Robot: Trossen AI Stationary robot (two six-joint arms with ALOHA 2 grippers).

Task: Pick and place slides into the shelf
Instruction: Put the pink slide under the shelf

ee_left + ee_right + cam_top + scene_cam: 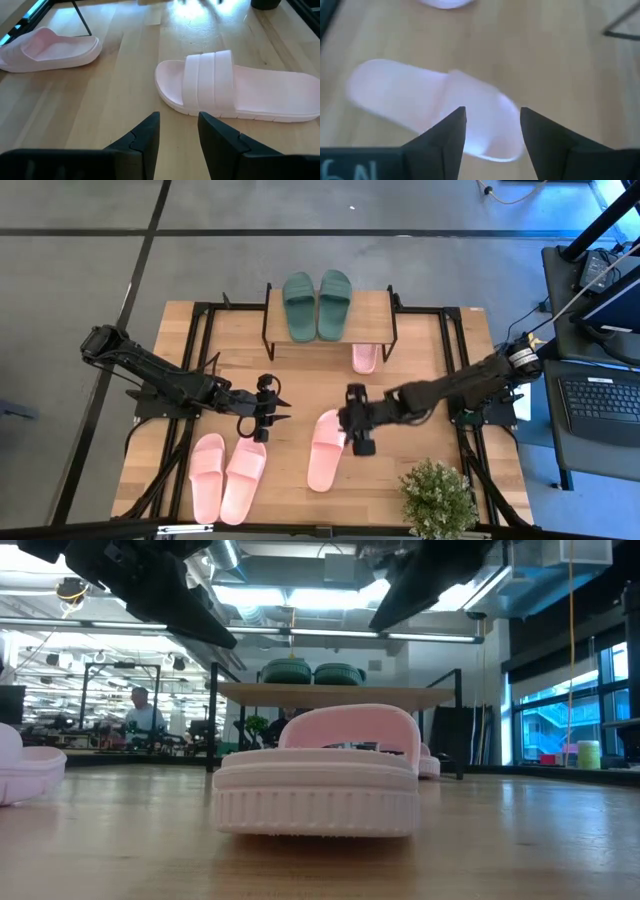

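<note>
From above, the low shelf (375,308) with its pale plank top and thin black legs carried the dark green pair of slides (317,304) on its top, and one light pink slide (365,357) lay on the table under its front edge. A lone pink wide-strapped slide (326,448) lay mid-table, well below the right gripper (358,432), whose tips were still high above it. The left gripper (266,409) hung near it, with the last pink pair (227,475) lying side by side just behind and to one side of its fingers.

At table height, that lone slide filled the foreground with both arms raised above it, clear of the strap; the shelf stood behind, the green pair on top.

The left wrist camera showed its fingers (145,137) parted and empty, the lone slide just ahead of the tips.

The right wrist camera showed its fingers (449,132) partly open, the strap directly between and beyond them.

The step in hand appeared to be the approach for picking this slide. Next, the right gripper would probably need to drop, close over the strap, then carry the slide to the shelf.
</note>
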